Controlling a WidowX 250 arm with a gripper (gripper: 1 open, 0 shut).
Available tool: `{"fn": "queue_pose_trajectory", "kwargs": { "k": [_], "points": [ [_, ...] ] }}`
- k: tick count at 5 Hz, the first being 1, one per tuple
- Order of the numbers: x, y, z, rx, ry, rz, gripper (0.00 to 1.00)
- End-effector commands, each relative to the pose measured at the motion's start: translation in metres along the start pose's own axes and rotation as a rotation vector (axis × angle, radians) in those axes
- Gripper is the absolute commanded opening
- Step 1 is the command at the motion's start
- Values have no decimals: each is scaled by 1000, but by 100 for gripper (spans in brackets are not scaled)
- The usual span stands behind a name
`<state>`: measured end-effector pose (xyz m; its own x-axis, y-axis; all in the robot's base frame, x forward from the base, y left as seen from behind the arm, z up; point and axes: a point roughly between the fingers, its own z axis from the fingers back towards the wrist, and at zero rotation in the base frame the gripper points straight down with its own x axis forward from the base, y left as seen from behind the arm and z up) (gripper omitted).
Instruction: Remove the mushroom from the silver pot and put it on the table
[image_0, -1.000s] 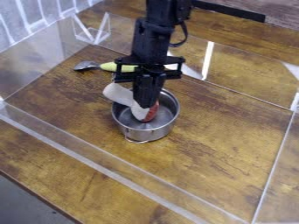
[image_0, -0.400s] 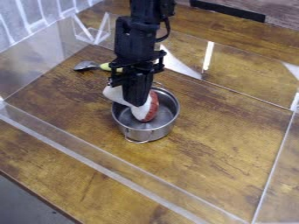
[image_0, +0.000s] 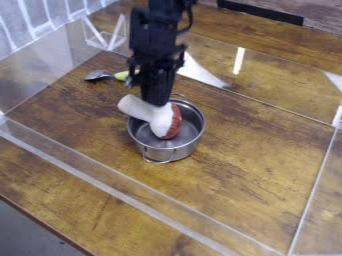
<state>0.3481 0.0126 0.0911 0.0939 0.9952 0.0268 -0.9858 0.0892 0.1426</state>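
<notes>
Directly beneath the black hand, the mushroom rests in the pot, its whitish stem jutting out to the left and its red-brown cap lower right, in the mouth of the silver pot. The hand points straight down. Stem and cap sit tilted, partly above the pot's rim. Behind the arm, a metal spoon with a yellow-green handle lies on the wood-plank tabletop.

Small round silver pot of shiny, reflective polished metal, standing on a dark brown wood-plank table with visible grain and a faint sheen. Low clear acrylic walls, smooth and glossy, border the table; the black robot arm has a matt finish.
</notes>
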Motion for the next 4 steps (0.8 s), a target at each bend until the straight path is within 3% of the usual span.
{"fn": "queue_pose_trajectory", "kwargs": {
  "k": [1, 2, 4],
  "points": [
    [3, -10, 46, -76, -3, -21, 0],
    [-1, -13, 27, -74, -6, -14, 100],
    [-7, -18, -3, -66, -13, -10, 100]
  ]
}}
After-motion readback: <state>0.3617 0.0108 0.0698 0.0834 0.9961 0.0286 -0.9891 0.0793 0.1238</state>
